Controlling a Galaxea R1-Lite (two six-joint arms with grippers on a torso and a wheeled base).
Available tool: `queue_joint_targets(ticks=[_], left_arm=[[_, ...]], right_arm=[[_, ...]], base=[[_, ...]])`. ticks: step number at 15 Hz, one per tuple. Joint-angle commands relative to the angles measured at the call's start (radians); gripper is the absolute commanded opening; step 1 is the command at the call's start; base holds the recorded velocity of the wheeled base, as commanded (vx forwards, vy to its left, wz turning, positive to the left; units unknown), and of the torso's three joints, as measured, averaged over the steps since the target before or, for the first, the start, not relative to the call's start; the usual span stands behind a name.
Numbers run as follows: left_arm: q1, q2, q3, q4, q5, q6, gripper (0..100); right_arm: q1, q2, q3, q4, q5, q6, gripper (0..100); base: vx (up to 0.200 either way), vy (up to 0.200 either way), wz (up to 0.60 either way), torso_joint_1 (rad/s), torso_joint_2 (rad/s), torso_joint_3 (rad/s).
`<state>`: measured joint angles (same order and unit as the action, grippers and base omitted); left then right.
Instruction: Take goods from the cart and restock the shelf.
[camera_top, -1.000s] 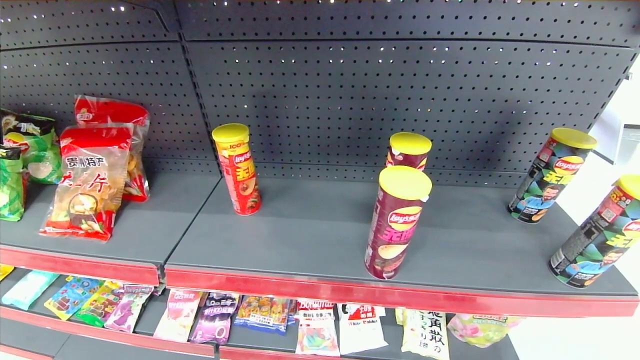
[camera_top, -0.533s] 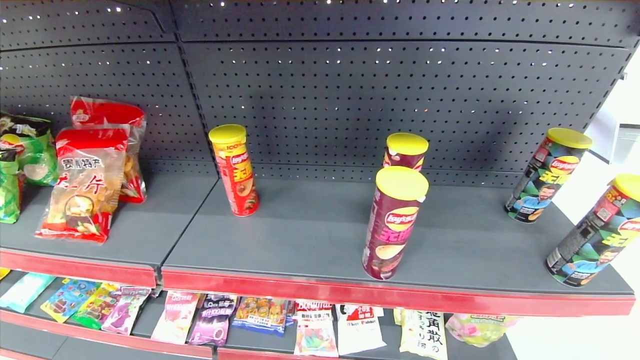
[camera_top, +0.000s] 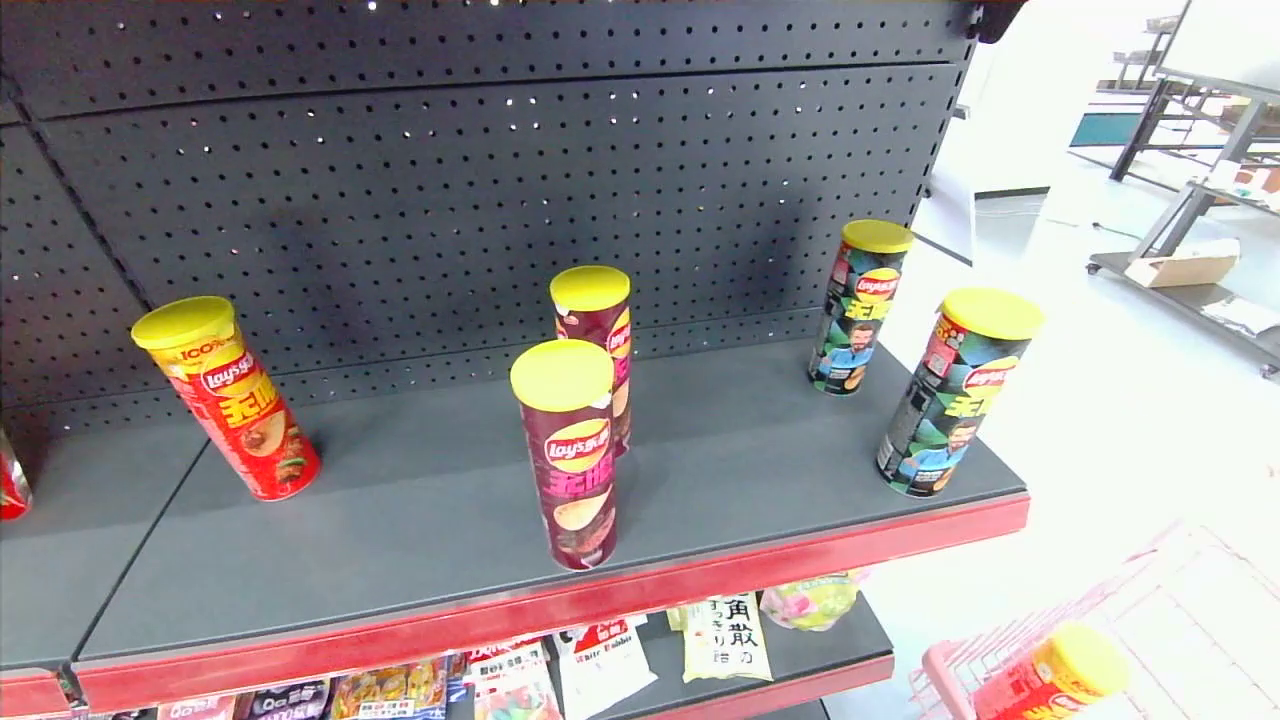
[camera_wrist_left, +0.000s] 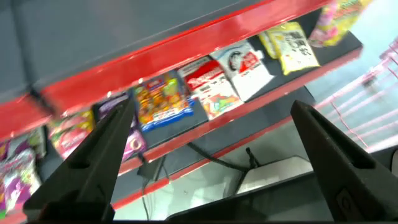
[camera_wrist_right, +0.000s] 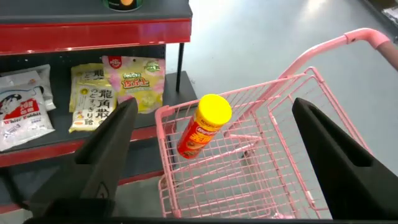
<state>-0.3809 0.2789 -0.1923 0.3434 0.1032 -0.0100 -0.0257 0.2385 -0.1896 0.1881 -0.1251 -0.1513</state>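
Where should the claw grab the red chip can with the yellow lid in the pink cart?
Grip the red tube-shaped chip can around its round middle, coming down through the open top of the pink wire cart: it leans lid-up, and wire walls likely block the sides.

A dark metal-framed rack (camera_top: 1210, 300) stands on the pale glossy floor (camera_top: 1080, 400), with a flat brown cardboard box (camera_top: 1187, 270) lying on its low deck. A teal floor mat (camera_top: 1100, 130) lies farther back.

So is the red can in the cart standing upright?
Tilted: the red can sits slanted in the pink cart, yellow lid uppermost.
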Motion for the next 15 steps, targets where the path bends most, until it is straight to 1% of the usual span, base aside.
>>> queue_joint_targets(ticks=[1,2,3,4,5,6,7,8,9,10,12,13,14,15], left_arm=[[0.0,0.164,-0.027,-0.095,-0.054,-0.002,100],[0.0,0.284,-0.045,-0.178,-0.066,-0.005,100],[0.0,0.353,-0.056,-0.224,-0.069,-0.008,100],[0.0,0.529,-0.076,-0.35,-0.068,-0.021,100],[0.0,0.615,-0.088,-0.42,-0.066,-0.038,100],[0.0,0.775,-0.122,-0.543,-0.054,-0.053,100],[0.0,0.784,-0.124,-0.549,-0.053,-0.054,100],[-0.004,0.965,-0.16,-0.713,-0.025,-0.081,100],[-0.01,0.993,-0.165,-0.738,-0.023,-0.082,100],[-0.033,1.077,-0.182,-0.788,-0.022,-0.085,100],[-0.081,1.152,-0.203,-0.787,-0.02,-0.099,100],[-0.102,1.186,-0.226,-0.785,-0.02,-0.119,100],[-0.113,1.224,-0.259,-0.784,-0.017,-0.134,100],[-0.113,1.246,-0.277,-0.784,-0.017,-0.14,100]], right_arm=[[-0.003,-0.1,0.044,-0.002,-0.004,0.001,100],[-0.005,-0.153,0.076,-0.012,-0.002,-0.001,100],[-0.003,-0.165,0.076,-0.01,-0.002,0.001,100],[-0.006,-0.174,0.076,-0.01,-0.007,0.007,100],[-0.005,-0.176,0.076,-0.01,-0.008,0.006,100],[-0.005,-0.176,0.076,-0.01,-0.005,0.006,100],[-0.005,-0.176,0.076,-0.01,-0.005,0.006,100],[-0.002,-0.174,0.076,-0.01,-0.004,0.006,100],[-0.002,-0.174,0.076,-0.01,-0.004,0.006,100],[-0.002,-0.174,0.076,-0.01,-0.001,0.006,100],[0.0,-0.177,0.076,-0.01,-0.001,0.006,100],[0.0,-0.179,0.076,-0.01,-0.001,0.006,100],[0.0,-0.179,0.076,-0.01,0.001,0.006,100],[0.0,-0.179,0.076,-0.01,0.001,0.006,100]], base=[[0.0,0.0,0.0,0.0,0.0,0.0],[0.0,0.0,0.0,0.0,0.0,0.0],[0.0,0.0,0.0,0.0,0.0,0.0],[0.0,0.0,0.0,0.0,0.0,0.0],[0.0,0.0,0.0,0.0,0.0,0.0],[0.0,0.0,0.0,0.0,0.0,0.0],[0.0,0.0,0.0,0.0,0.0,0.0],[0.0,0.0,0.0,0.0,0.0,0.0],[0.0,0.0,0.0,0.0,0.0,0.0],[0.0,0.0,0.0,0.0,0.0,0.0],[0.0,0.0,0.0,0.0,0.0,0.0],[0.0,0.0,0.0,0.0,0.0,0.0],[0.0,0.0,0.0,0.0,0.0,0.0],[0.0,0.0,0.0,0.0,0.0,0.0]])
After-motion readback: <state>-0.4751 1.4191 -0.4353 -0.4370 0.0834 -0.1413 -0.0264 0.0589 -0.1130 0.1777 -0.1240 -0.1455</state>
